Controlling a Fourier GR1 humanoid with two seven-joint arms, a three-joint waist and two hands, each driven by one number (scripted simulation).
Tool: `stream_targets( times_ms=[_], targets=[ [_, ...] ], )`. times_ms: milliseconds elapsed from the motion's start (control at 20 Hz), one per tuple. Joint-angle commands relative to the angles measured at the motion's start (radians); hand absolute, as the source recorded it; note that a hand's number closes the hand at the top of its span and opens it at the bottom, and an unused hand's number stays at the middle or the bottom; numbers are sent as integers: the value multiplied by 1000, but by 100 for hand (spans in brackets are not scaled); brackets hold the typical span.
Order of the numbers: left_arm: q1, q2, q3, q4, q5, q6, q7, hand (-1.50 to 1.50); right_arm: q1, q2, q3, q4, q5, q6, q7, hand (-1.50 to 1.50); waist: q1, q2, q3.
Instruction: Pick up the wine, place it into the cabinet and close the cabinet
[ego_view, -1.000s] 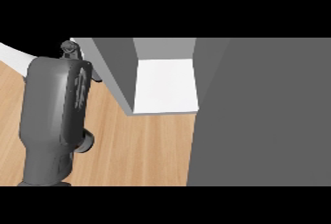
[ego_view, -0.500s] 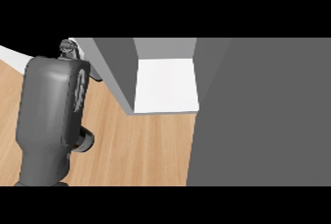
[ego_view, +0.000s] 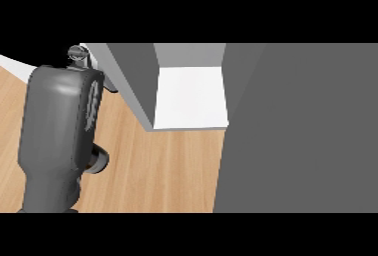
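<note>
The wine bottle shows in part in the head view, behind my left forearm's right edge. The cabinet (ego_view: 140, 85) stands at the top middle, with grey walls and a white inner floor (ego_view: 190, 97) that has nothing on it. My left forearm (ego_view: 59, 135) rises from the lower left along the cabinet's left wall. Only a small piece of the left hand (ego_view: 77, 52) shows at the top edge, against the cabinet's outer corner. A wide flat grey panel (ego_view: 303, 130), probably the cabinet's door, fills the right side and hides what is behind it. My right hand is out of sight.
The wooden counter top (ego_view: 159, 170) shows between the forearm and the grey panel. A pale strip of wall (ego_view: 15, 62) shows at the far upper left.
The left forearm has hardly moved. Nothing else has moved.
</note>
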Motion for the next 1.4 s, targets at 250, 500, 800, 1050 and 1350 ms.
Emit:
stream_targets(
  times_ms=[250,500,800,1050,1350],
  targets=[
    [94,-64,-105,-147,57,33,181,-150,38,-39,-89,-60,-13,-1,-4,-150,8,-11,15],
    [173,-66,-69,-172,79,103,173,-150,87,-45,-122,-52,-34,40,-57,-150,13,-6,15],
    [337,-67,-38,-215,68,202,183,-150,118,-55,-191,-78,-95,69,-62,-150,11,-6,15],
    [462,-67,-17,-231,36,259,183,-150,133,-53,-190,-59,-83,109,-94,-150,13,-6,15],
    [594,-67,-46,-298,74,308,184,-150,129,-51,-210,-15,-113,147,-105,-150,14,-6,15]
  ],
)
